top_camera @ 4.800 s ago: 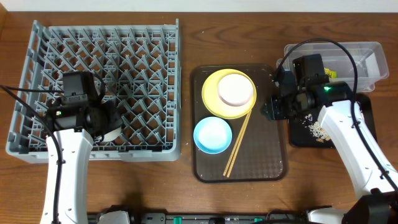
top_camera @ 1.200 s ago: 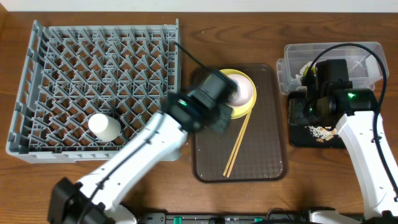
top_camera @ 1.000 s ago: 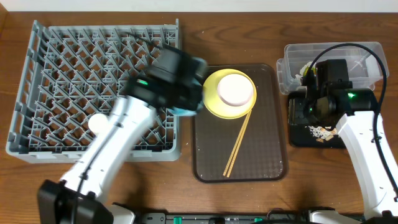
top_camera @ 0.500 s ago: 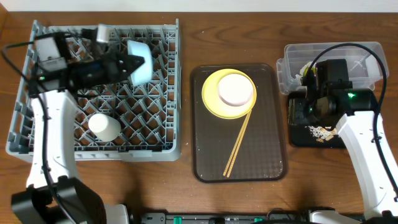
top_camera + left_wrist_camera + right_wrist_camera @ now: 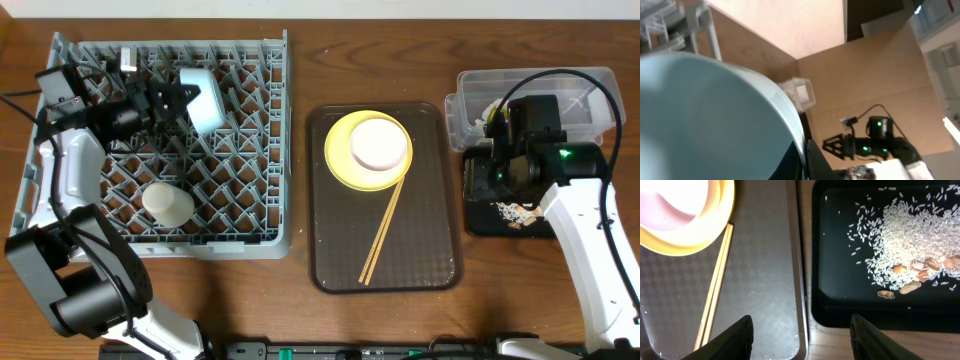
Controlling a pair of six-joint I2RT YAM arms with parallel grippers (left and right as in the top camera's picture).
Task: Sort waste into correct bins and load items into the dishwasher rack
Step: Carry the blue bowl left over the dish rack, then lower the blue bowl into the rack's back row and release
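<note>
Light blue bowl [image 5: 205, 98]: tipped on edge over the rear rows of dishwasher rack [image 5: 245, 150], grasped by left gripper [image 5: 180, 100]; contact with pegs unclear. Right gripper [image 5: 801, 337]: fingers spread, empty, above the edge of black tray [image 5: 840, 297].

White link shells [image 5: 575, 215], black joint housings [image 5: 530, 120], looping black cables [image 5: 545, 72], and a green light [image 5: 563, 154] on the right arm [image 5: 585, 250]

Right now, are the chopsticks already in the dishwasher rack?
No: the chopsticks lie on the brown tray next to the yellow plate, well apart from the dishwasher rack.
</note>
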